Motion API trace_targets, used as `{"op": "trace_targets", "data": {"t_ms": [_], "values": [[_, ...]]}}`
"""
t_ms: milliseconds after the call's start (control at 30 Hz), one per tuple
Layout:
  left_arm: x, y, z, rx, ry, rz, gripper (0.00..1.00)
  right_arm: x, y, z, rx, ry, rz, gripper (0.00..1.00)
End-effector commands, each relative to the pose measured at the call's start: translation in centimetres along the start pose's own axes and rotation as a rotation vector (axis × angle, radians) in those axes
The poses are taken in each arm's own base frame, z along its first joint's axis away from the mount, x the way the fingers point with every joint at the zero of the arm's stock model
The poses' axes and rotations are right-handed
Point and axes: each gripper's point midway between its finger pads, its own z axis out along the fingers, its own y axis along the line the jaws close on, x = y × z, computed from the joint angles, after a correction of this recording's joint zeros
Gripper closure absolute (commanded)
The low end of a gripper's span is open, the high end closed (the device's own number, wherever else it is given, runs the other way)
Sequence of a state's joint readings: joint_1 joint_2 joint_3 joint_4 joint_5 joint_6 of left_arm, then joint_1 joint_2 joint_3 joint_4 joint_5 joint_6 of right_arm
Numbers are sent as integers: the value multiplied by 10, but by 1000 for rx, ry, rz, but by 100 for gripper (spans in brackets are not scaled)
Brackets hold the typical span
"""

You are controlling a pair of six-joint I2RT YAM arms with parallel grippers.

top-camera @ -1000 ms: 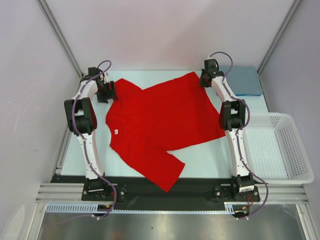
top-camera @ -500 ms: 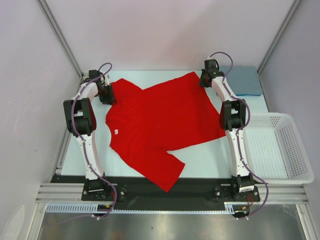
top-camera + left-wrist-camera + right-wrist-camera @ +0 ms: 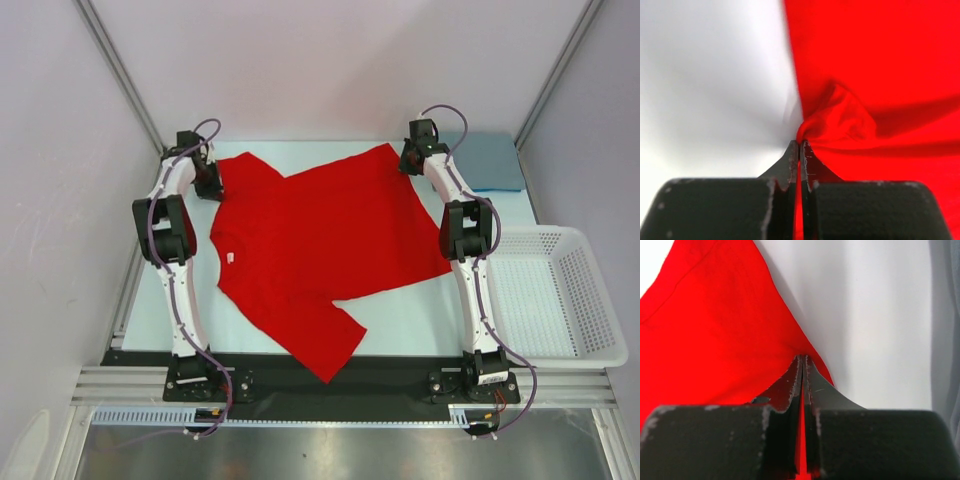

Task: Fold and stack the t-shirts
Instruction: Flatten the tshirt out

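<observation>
A red t-shirt (image 3: 320, 235) lies spread across the pale table, one sleeve pointing toward the near edge. My left gripper (image 3: 213, 182) is at the shirt's far left sleeve and is shut on its edge; the left wrist view shows the red fabric (image 3: 840, 120) bunched up just ahead of the closed jaws (image 3: 800, 145). At the far right corner of the shirt, my right gripper (image 3: 408, 160) is shut on the fabric edge; red cloth (image 3: 715, 340) shows between its closed jaws (image 3: 803, 359).
A folded blue-grey cloth (image 3: 485, 160) lies at the far right of the table. A white mesh basket (image 3: 580, 290) stands to the right, beside the right arm. Pale walls and metal frame posts enclose the table (image 3: 400, 320).
The left gripper has closed on the sleeve edge and shifted slightly left and back, tugging the sleeve outward. The right gripper stays shut on its corner.
</observation>
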State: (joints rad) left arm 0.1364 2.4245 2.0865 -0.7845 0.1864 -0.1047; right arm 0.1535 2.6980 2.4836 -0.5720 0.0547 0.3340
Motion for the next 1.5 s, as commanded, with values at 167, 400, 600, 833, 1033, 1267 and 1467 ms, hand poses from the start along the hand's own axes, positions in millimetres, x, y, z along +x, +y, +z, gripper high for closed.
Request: {"op": "trace_targets", "data": {"t_ms": [167, 400, 600, 833, 1033, 1267, 1467], "values": [[-52, 45, -9, -116, -116, -34, 99, 23, 21, 3, -78, 73, 40, 98], [-67, 45, -55, -218, -208, -32, 36, -9, 36, -21, -128, 17, 33, 78], [-51, 12, -128, -243, -269, -40, 20, -54, 33, -86, -108, -40, -16, 57], [49, -63, -177, -132, -288, -62, 25, -45, 6, -174, 5, 25, -53, 45], [187, -130, -189, 14, -154, -13, 36, 27, -6, -228, 27, 167, -110, 44], [314, -166, -218, 99, -37, 13, 39, 94, -5, -281, -31, 199, -195, 44], [389, -159, -211, 121, 57, -55, 42, 148, -11, -299, -60, 246, -200, 44]]}}
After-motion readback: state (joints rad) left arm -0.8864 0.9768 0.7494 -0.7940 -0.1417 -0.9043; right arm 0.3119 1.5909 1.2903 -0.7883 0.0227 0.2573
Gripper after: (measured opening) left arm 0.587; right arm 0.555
